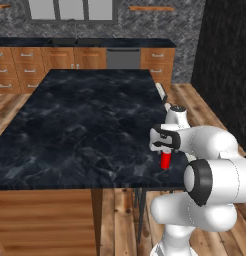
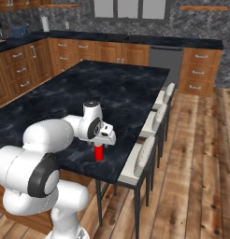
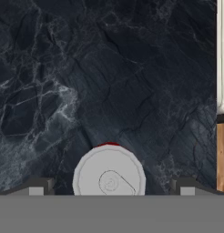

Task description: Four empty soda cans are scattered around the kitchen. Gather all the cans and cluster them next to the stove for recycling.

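A bright red soda can point(image 1: 166, 160) point(image 2: 99, 153) stands upright on the black marbled island counter point(image 1: 90, 125), close to its near right corner. My gripper point(image 1: 164, 148) point(image 2: 102, 143) hangs straight over it, pointing down. In the hand view the can's silvery top point(image 3: 109, 176) lies between the two dark fingertips point(image 3: 38, 187), with a gap on each side. The gripper point(image 3: 111, 187) is open and touches nothing. The stove is out of view.
White-seated stools point(image 2: 144, 156) line the island's right edge, and one shows as a pale strip point(image 3: 222, 54) in the hand view. Wood cabinets and a grey dishwasher point(image 1: 123, 58) run along the back wall. A tall dark wall point(image 1: 225, 65) stands at the right.
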Robot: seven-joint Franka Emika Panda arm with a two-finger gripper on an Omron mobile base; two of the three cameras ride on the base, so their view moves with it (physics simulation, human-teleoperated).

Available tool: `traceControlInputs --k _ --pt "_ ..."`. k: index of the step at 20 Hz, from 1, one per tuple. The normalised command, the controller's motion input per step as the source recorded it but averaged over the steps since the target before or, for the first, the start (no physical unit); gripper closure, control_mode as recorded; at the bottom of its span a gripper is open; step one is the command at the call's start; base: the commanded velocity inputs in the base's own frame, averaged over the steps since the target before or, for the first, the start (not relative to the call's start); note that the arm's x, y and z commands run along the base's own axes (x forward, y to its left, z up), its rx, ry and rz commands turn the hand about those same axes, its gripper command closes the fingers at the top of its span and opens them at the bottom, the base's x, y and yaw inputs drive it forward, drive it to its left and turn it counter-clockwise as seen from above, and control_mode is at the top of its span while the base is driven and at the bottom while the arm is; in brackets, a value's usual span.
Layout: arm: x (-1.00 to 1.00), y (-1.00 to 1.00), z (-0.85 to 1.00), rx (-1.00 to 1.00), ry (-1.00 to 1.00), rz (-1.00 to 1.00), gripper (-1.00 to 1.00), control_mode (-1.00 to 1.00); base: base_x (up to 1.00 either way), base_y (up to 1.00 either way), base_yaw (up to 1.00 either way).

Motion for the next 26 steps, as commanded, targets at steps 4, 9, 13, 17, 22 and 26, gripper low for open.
traceControlInputs --k 4,9,13,17,22,26 --pt "0.05 0.00 -0.06 0.00 0.02 0.00 -1.00 -1.00 0.00 0.00 0.00" --pt "0.04 0.00 -0.05 0.00 0.01 0.00 -1.00 -1.00 0.00 0.00 0.00" --pt "0.01 0.00 -0.04 0.00 0.00 0.00 -1.00 -1.00 0.00 0.00 0.00" --pt "0.00 0.00 -0.06 0.00 0.00 0.00 -1.00 -1.00 0.00 0.00 0.00" --pt "0.00 0.00 -0.07 0.00 0.00 0.00 -1.00 -1.00 0.00 0.00 0.00" --pt "0.00 0.00 -0.04 0.00 0.00 0.00 -1.00 -1.00 0.00 0.00 0.00"
